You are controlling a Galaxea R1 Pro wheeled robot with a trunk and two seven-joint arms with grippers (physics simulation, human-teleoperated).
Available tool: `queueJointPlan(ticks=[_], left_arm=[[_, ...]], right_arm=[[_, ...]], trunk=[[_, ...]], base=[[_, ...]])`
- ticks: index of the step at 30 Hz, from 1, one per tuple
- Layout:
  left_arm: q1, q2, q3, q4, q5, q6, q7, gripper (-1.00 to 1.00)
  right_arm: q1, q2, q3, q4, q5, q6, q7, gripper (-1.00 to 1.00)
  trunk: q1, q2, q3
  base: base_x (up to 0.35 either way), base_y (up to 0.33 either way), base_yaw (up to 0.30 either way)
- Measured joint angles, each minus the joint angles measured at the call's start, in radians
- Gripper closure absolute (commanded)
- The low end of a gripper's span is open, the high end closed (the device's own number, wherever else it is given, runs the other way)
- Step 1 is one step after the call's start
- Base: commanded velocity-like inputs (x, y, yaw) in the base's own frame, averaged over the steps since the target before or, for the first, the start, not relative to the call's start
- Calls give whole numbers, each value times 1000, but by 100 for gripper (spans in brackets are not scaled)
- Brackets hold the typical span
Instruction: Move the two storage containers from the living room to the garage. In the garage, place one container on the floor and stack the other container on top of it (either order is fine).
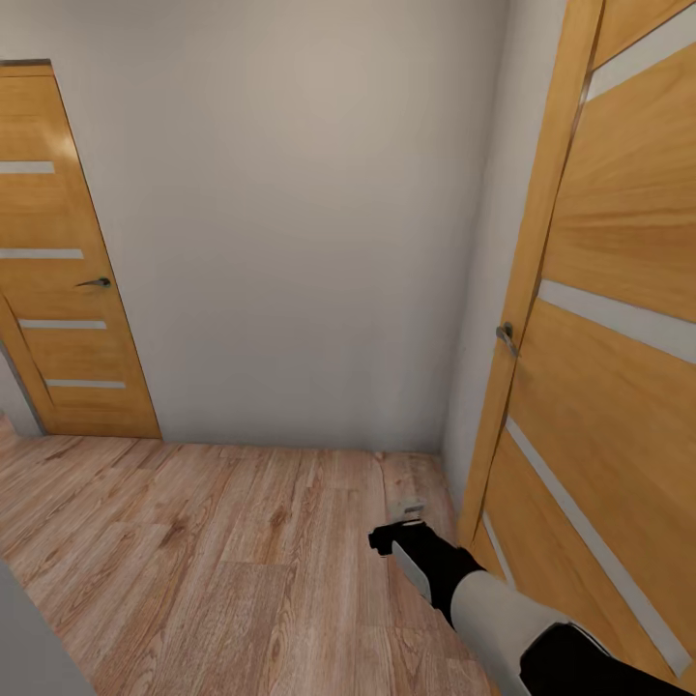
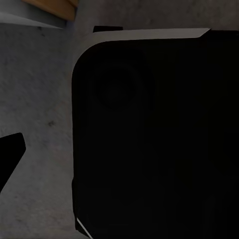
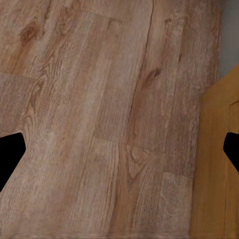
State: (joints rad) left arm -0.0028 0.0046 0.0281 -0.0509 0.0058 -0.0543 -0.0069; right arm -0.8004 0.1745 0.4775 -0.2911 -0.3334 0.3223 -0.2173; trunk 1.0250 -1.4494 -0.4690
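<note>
The two storage containers are out of view. I stand in a small hallway with a light wood plank floor (image 1: 222,561). My right gripper (image 1: 398,530) hangs low over the planks near the right-hand door, and in the right wrist view its fingertips (image 3: 11,157) sit far apart at the picture's edges, open with nothing between them (image 3: 119,154). In the left wrist view one dark fingertip (image 2: 10,154) shows at the edge, set wide, beside a large black rounded part of my own body (image 2: 149,134) over a dim grey mottled surface (image 2: 40,99).
A pale grey wall (image 1: 290,222) closes the hallway ahead. A shut wooden door with a handle (image 1: 95,282) stands at the back left. Another wooden door (image 1: 619,367) with a handle (image 1: 507,334) stands close on my right, near my right arm.
</note>
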Motion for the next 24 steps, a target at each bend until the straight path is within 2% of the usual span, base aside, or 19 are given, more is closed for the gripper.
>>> queueJointPlan(ticks=[5, 7, 12, 24], left_arm=[[0, 0, 0, 0, 0, 0, 0, -100], [0, 0, 0, 0, 1, 0, 0, -100], [0, 0, 2, 0, 1, 0, 0, -100], [0, 0, 6, 0, 1, -1, 0, -100]], right_arm=[[7, 0, 0, 69, 3, -52, 3, -100], [7, 0, -1, 107, 3, -81, 29, -100], [8, 0, -1, 160, 4, -108, 75, -100], [8, 0, -2, 231, 6, -138, 88, -100]], trunk=[[0, 0, 0], [0, 0, 0], [0, 0, 0], [0, 0, 0]], base=[[0, 0, 0], [0, 0, 0], [0, 0, 0], [0, 0, 0]])
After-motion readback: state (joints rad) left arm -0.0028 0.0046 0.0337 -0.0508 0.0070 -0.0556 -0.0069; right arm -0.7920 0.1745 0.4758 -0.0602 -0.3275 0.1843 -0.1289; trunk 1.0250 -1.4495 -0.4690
